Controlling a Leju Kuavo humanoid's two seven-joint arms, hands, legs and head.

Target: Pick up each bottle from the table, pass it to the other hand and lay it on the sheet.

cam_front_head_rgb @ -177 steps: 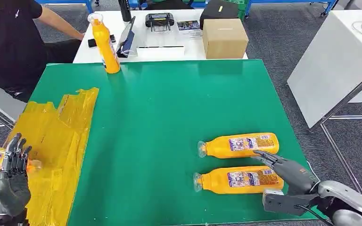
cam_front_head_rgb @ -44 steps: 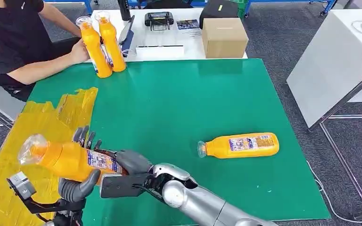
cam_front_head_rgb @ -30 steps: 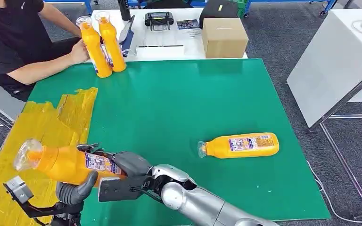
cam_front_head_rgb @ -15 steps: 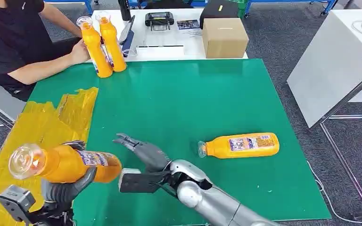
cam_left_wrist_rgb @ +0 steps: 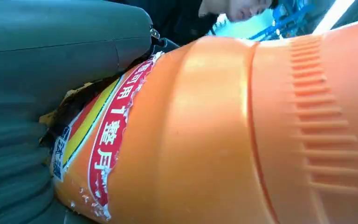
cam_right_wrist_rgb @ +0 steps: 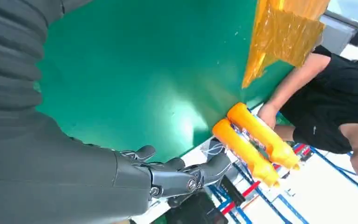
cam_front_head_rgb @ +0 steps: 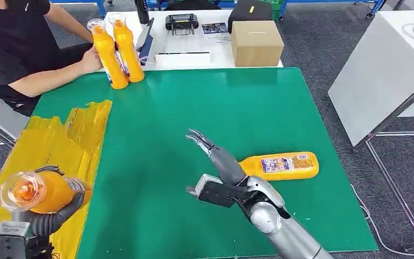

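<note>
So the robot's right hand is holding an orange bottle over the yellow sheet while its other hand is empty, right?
Not quite: it is the left hand that holds the orange bottle over the yellow sheet, as the head view shows. The right hand is the empty one, fingers spread above the green table.

Sheet point(cam_front_head_rgb: 59, 140) on table's point(cam_front_head_rgb: 194, 102) left edge, one bottle point(cam_front_head_rgb: 280, 165) lying right, two bottles point(cam_front_head_rgb: 117, 51) standing far-left corner

Cardboard box point(cam_front_head_rgb: 257, 43) beside black controller point(cam_front_head_rgb: 182, 22)
</note>
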